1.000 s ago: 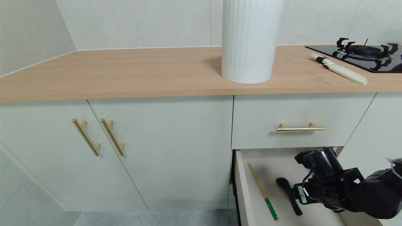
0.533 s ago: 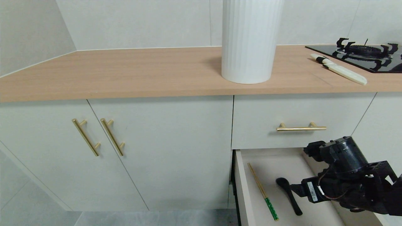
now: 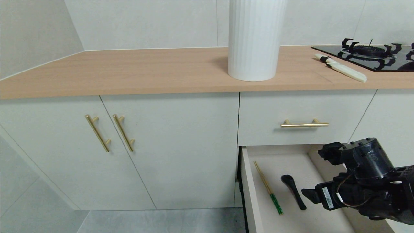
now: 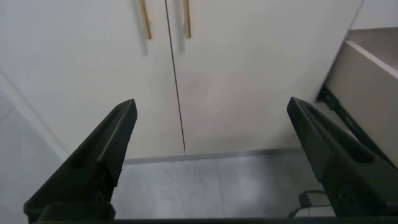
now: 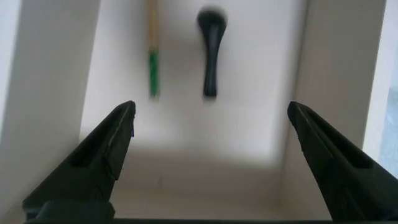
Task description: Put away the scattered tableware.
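Right wrist view shows right tool (image 5: 210, 111) spread near slender wooden chopsticks (image 5: 152, 59), black spoon (image 5: 211, 53).

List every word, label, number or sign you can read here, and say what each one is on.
Nothing here can be read as text.
White sticker on the right arm: it carries print that is too small to read.
Chopsticks: green patterned ends, with no letters to make out.
Knife and white vase: no print shows.

Right gripper (image 5: 214, 168) drawn back off the black spoon (image 3: 292, 191) — spoon now uncovered, head view shifted slightly.
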### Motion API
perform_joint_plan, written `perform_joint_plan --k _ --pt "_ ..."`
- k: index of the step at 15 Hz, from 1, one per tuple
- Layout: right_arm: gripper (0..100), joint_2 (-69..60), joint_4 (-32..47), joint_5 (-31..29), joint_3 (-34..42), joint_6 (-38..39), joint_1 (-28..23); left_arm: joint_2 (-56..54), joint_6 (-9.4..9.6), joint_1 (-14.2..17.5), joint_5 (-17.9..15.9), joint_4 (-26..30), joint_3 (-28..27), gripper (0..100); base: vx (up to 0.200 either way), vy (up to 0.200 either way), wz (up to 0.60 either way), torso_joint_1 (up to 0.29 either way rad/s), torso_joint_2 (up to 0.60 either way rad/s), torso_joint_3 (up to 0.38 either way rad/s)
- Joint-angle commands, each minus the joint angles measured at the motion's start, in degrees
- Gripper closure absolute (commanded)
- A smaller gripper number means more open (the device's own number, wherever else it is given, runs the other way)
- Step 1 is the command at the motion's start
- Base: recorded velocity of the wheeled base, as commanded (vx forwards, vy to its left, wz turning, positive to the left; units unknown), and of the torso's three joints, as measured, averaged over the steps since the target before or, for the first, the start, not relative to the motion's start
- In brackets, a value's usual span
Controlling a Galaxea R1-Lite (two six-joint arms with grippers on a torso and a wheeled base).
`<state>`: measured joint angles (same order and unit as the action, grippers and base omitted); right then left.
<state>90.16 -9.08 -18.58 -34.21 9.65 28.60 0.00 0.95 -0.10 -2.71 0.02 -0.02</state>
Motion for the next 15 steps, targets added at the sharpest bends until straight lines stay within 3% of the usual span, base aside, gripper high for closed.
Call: perform_joint_plan --k 1,4,10,15 --pt "0 -1.7 1.1 0.3 -0.2 0.0 0.8 0.1 0.02 0.0 0.0 0.0 0.0 0 -0.2 0.0 0.0 0.007 0.0 0.002" --pt "0 -2.8 2.8 0.4 -0.2 -0.1 1.9 0.1 0.02 0.0 0.0 0.0 0.0 0 -0.2 0.0 0.0 0.002 0.0 0.002" --pt "0 -6.3 8.4 3.5 0.2 -1.2 5.8 0.1 -0.07 0.0 0.0 0.0 0.0 0 0.0 0.0 0.0 0.0 0.0 0.0" --pt "0 -9.6 18.3 8.7 1.1 -3.6 13.1 0.1 -0.07 0.0 0.0 0.0 0.0 0 0.0 0.0 0.0 0.0 0.0 0.0"
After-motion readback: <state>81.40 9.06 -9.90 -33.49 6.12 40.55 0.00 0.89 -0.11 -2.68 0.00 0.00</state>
